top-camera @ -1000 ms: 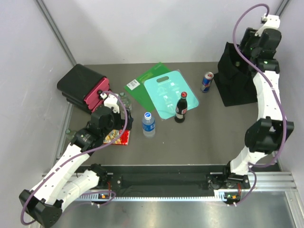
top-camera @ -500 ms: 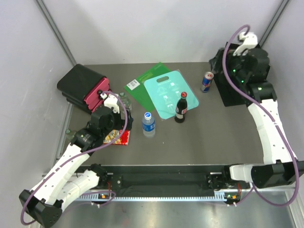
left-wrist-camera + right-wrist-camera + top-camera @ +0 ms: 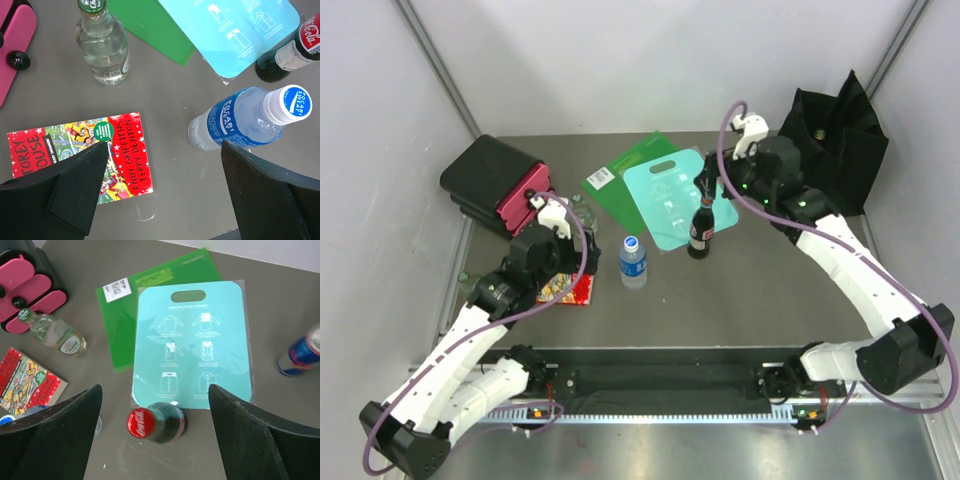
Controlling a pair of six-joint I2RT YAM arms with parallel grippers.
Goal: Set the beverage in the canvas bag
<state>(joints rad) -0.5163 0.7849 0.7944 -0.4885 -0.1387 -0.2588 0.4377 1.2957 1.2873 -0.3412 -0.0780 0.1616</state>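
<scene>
A dark cola bottle (image 3: 699, 231) with a red cap (image 3: 141, 423) stands upright at the near edge of the teal board. My right gripper (image 3: 155, 407) hovers over it, open, with its fingers (image 3: 240, 435) wide on either side and not touching it. Other drinks are a clear water bottle (image 3: 633, 262) with a white and blue cap, a green-capped glass bottle (image 3: 102, 45) and a blue can (image 3: 299, 354). The black canvas bag (image 3: 832, 135) stands upright at the back right. My left gripper (image 3: 162, 165) is open above bare table, between a red book (image 3: 75, 157) and the water bottle (image 3: 240, 122).
A teal board (image 3: 675, 200) lies on a green sheet (image 3: 618, 178) at the back middle. A black hard case with pink edges (image 3: 492, 182) sits at the back left. The book (image 3: 570, 288) lies flat near my left arm. Walls close in on both sides.
My right arm has swung from over the bag at the back right to above the cola bottle, its jaws now wider apart. The bag now shows in full. The left arm is still.
</scene>
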